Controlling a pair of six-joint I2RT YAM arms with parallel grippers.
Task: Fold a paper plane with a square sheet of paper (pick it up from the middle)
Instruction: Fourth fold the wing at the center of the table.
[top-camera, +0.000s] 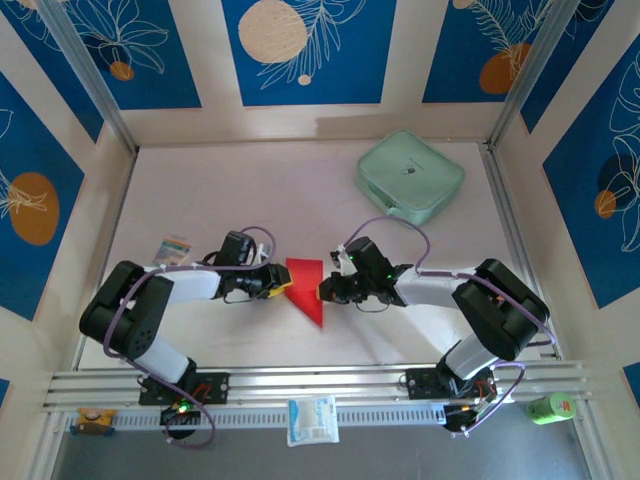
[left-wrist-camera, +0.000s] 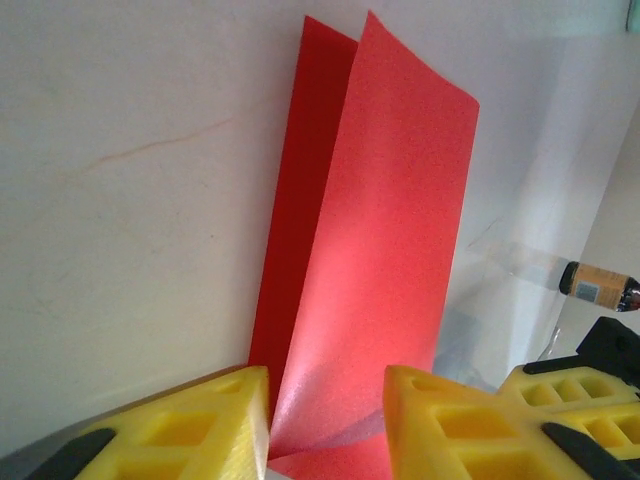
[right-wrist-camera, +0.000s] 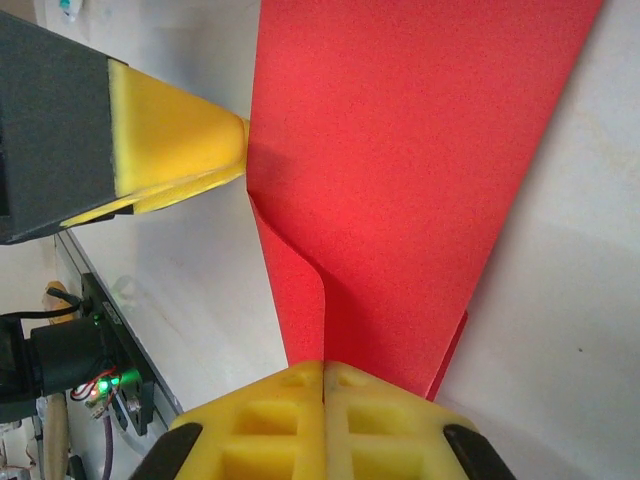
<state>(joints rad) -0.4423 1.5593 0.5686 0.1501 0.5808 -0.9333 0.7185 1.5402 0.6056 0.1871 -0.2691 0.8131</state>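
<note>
The red sheet of paper (top-camera: 305, 285) lies folded into a wedge between my two grippers, wide at the far end and pointed toward the near edge. My right gripper (right-wrist-camera: 323, 365) is shut on a raised crease of the paper (right-wrist-camera: 400, 150), gripping it from the right side (top-camera: 325, 290). My left gripper (top-camera: 278, 284) is at the paper's left edge. In the left wrist view its yellow fingers (left-wrist-camera: 220, 420) stand apart with a lifted flap of the paper (left-wrist-camera: 380, 220) between them (left-wrist-camera: 327, 400). One left finger (right-wrist-camera: 180, 140) touches the paper's edge.
A mint-green zip case (top-camera: 410, 177) lies at the back right. A small printed packet (top-camera: 173, 248) sits by the left arm. A white packet (top-camera: 312, 418) and a green object (top-camera: 548, 407) lie beyond the near rail (top-camera: 320, 385). Walls enclose the table.
</note>
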